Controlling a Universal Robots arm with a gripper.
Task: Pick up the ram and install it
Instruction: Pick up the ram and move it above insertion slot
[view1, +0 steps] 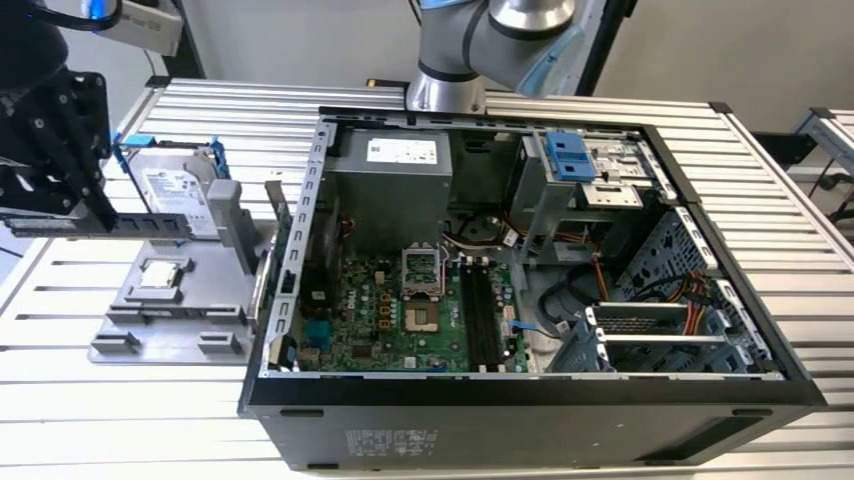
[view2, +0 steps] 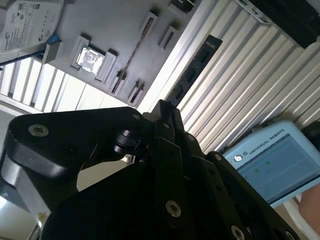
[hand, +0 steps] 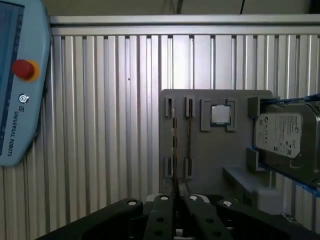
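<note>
Fingers (hand: 164, 207) pinch the ram (view1: 114, 225) (held level) near grey holder (view1: 147, 308)

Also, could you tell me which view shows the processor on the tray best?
The first wrist view: the processor faces the camera squarely, uncovered. The exterior view shows the processor at a slant; the second wrist view shows the processor tilted, with glare.

The black claw (view1: 100, 215) hangs at the exterior view's left, pointing down. Its fingers (hand: 161, 215) pinch the ram (view1: 147, 225) between them, level.
</note>
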